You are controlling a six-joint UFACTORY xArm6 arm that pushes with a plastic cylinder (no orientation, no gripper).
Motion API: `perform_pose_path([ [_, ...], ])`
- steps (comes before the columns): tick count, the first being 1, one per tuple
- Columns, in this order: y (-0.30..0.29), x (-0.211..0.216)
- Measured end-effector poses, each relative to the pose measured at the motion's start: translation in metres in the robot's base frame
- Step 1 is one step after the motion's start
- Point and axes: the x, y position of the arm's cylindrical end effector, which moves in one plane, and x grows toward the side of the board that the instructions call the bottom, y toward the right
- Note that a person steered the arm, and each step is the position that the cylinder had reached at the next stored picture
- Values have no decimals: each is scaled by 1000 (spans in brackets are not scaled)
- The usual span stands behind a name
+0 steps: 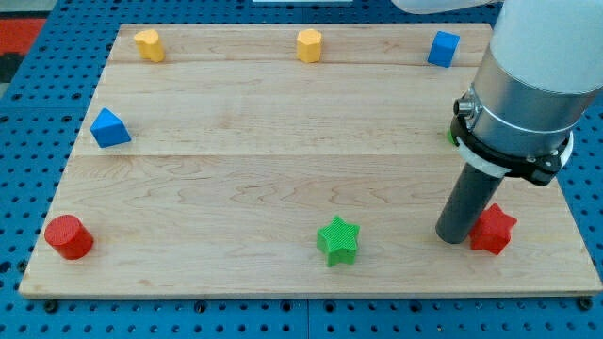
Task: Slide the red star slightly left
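The red star (pixel 495 230) lies near the board's lower right corner. My tip (pixel 452 237) stands on the board right at the star's left side, touching it or nearly so. The dark rod rises from there to the arm's grey body (pixel 528 75), which hides part of the board's right side.
A green star (pixel 338 240) lies at the bottom middle. A red cylinder (pixel 68 236) is at the lower left, a blue triangular block (pixel 109 128) at the left. Two yellow blocks (pixel 148 44) (pixel 309 45) and a blue cube (pixel 443 48) line the top edge. A green bit (pixel 451 135) peeks out beside the arm.
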Motion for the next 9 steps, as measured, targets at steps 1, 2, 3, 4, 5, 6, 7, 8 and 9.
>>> perform_pose_path([
  [1,0,-1],
  [2,-28,-39],
  [3,-32,-52],
  [4,-32,-59],
  [5,-16,-68],
  [6,37,-68],
  [7,78,-55],
  [8,72,-5],
  [9,41,11],
])
